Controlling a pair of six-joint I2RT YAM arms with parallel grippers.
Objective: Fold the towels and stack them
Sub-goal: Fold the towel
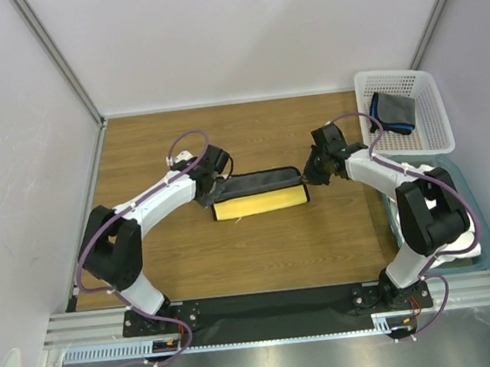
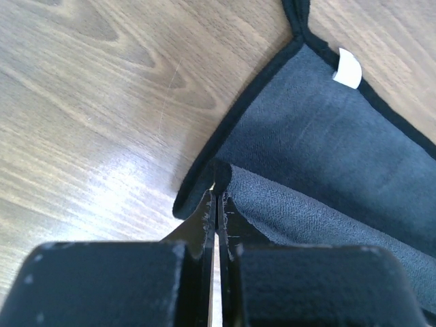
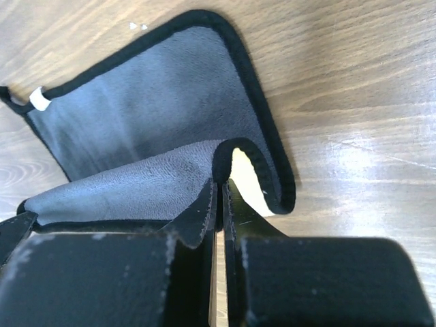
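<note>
The yellow towel, edged dark and grey on its other face, lies at the table's middle with its grey side partly folded over. My left gripper is shut on its left corner, seen as a pinched dark hem in the left wrist view. My right gripper is shut on its right corner, with yellow showing inside the fold. The dark grey towel edged blue lies in the white basket. White cloth shows in a tub at the right.
The white perforated basket stands at the back right. A blue-rimmed tub sits below it beside the right arm's base. Grey walls close off the left, back and right. A white label hangs at the towel's hem.
</note>
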